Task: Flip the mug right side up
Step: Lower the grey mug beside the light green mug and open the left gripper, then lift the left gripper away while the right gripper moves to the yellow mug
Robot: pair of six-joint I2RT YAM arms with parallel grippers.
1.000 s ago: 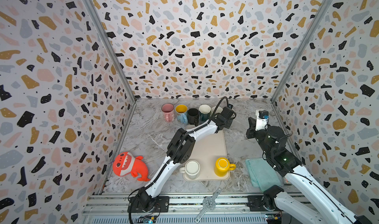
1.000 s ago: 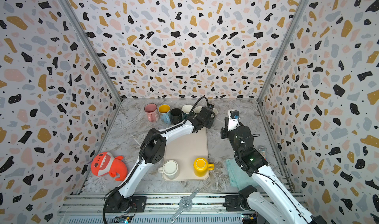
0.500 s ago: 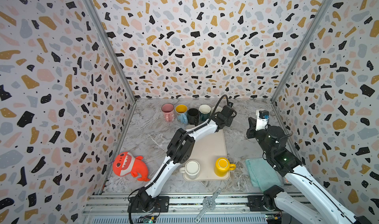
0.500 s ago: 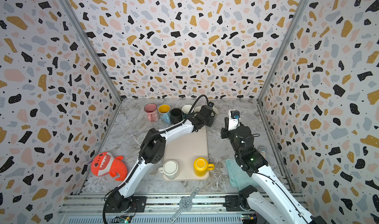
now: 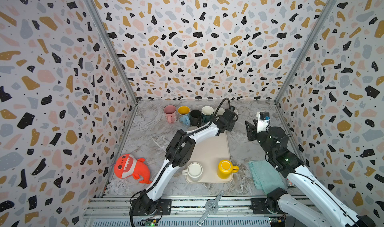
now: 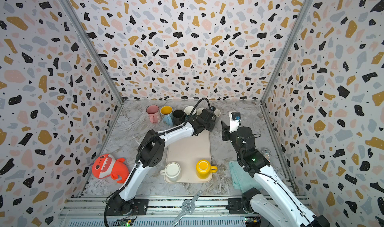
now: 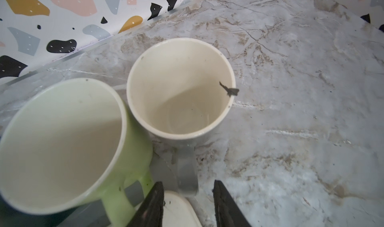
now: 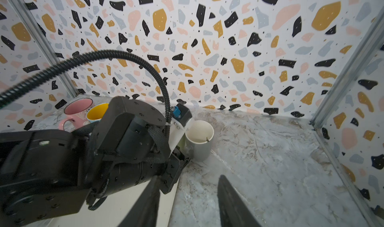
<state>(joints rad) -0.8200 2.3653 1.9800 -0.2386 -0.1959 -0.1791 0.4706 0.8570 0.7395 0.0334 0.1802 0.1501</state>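
Grey mug point(image 7: 180, 86) upright; left gripper point(image 7: 187, 186) is parted around its handle point(image 7: 186, 167), right gripper point(image 8: 189, 180) parted, empty; straight pull-back is advised.

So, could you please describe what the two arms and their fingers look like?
The left arm and right arm have white tubular links joined by chunky black joints. A ribbed black cable loops over the left; a small green light glows on the right. The fingers are black and tapered.
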